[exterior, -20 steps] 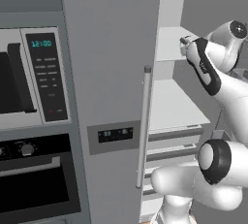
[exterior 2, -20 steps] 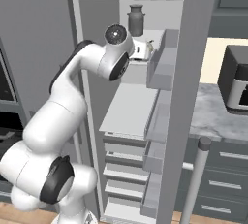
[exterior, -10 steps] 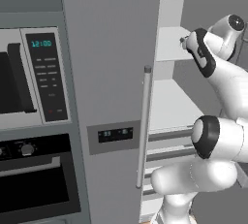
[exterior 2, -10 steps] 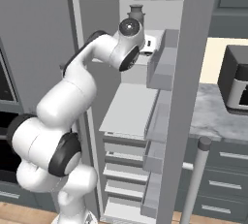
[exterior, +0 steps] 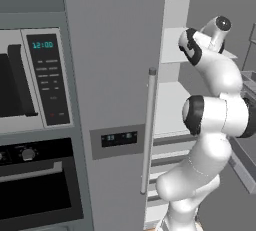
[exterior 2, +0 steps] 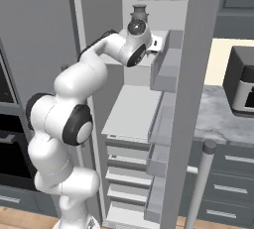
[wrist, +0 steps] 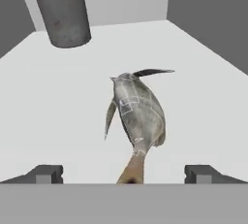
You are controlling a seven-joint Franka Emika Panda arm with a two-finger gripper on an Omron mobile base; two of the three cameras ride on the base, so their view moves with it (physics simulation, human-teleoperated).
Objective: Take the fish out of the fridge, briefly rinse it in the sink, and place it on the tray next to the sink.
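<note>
The white fridge shelf (wrist: 58, 106) bears the fish (wrist: 138, 109) and a grey canister (wrist: 62, 9).

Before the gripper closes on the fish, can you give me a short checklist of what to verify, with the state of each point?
1. Fridge door open: ok.
2. Fish lying on the white shelf: ok.
3. Gripper open, one fingertip on each side of the tail: ok.
4. Fish centred between the fingertips: ok.
5. Grey canister away from the fish: ok.
6. Fingers far enough forward to grasp the body: cannot tell.
</note>
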